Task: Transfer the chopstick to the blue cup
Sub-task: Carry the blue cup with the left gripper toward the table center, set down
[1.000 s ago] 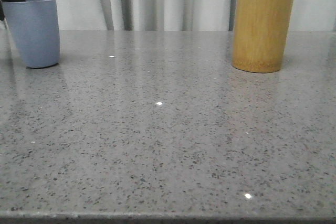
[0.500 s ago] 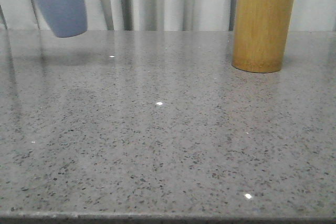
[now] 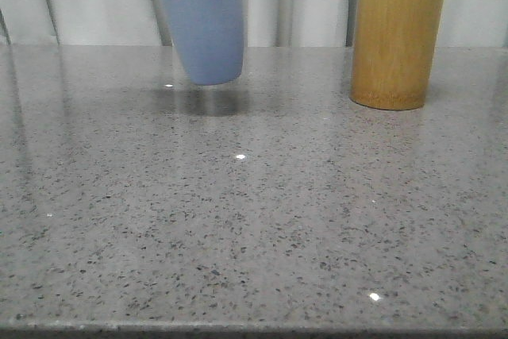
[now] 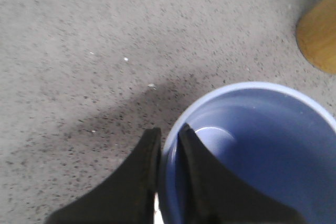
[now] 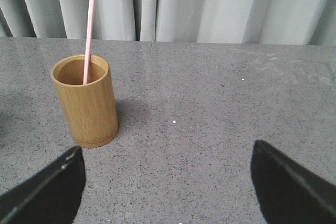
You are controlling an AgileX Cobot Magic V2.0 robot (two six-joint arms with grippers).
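Nearest to us, the speckled grey bench (image 3: 254,228) lies bare across its front half.

Mid-bench: we see the blue cup (image 3: 202,21) clear of the surface, upright with a slight tilt, a soft shadow on the bench below its base. In the left wrist view the left gripper (image 4: 168,137) pinches the cup's rim, one jaw outside the wall, one inside. The cup looks empty within.

To the right of the cup and well apart from it, the bamboo holder (image 3: 396,41) stands on the bench. The chopstick (image 5: 88,38) stands inside it, leaning on the inner wall, its pale-pink upper part rising well above the rim. In the front view only a sliver of its stem shows above the holder.

The right gripper (image 5: 168,182) hangs back from the holder, jaws spread wide with nothing between them.

Handling, as we judge it: the chopstick looks very light, stiff and smooth, so likely to slip or pivot in a loose pinch. We would take it on the exposed stem just above the holder's rim, jaws square across it, and lift straight up so the lower end clears the wall. The cup, held by one wall only, may swing; best set down before the stick goes in.

Behind all: pale pleated curtain (image 5: 210,3).
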